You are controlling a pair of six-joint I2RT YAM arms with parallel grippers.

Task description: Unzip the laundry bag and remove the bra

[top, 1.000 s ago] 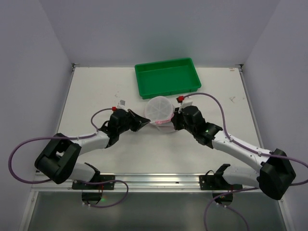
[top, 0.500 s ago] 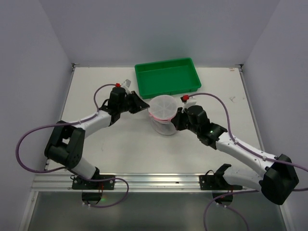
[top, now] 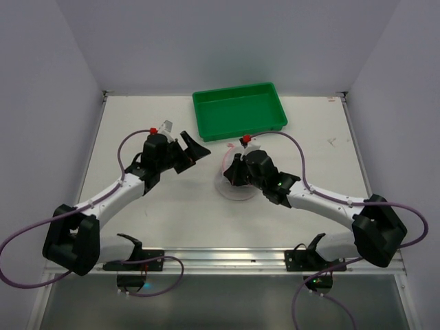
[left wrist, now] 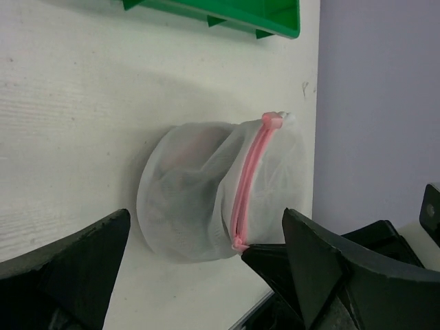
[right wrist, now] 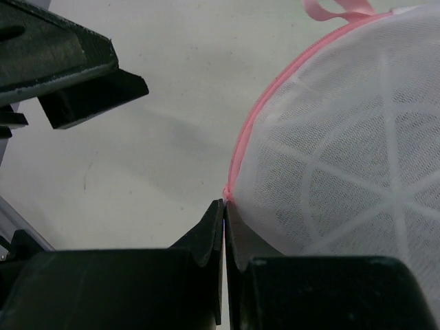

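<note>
From the top view I can see little of the laundry bag (top: pixel 236 192). It sits at the middle of the frame, just below the green tray (top: pixel 239 110) and apart from it, and the right wrist covers all but a white crescent. The left wrist view shows more: the bag stands tilted on its edge on the tabletop (left wrist: pixel 75 117), and its pink trim (left wrist: pixel 247 180) runs from a small tab at the upper right down to the lower centre. A faint pinkish-grey mass (left wrist: pixel 184 172) shows through the mesh, too blurred for me to name. I cannot tell whether the zipper is done up or parted.

The right hand (right wrist: pixel 225 210) has its fingers pressed together, clamped on the bag right at the pink trim. I cannot make out whether they hold the zipper pull or only the edge. The right arm comes in from the lower right corner, stretched low and leftward to the centre.

The left hand (top: pixel 194 147) has its fingers spread wide with nothing between them. It hangs left of the bag, clear of it and aimed at it. The left arm rises from the lower left, with its wrist turned to the right.
</note>
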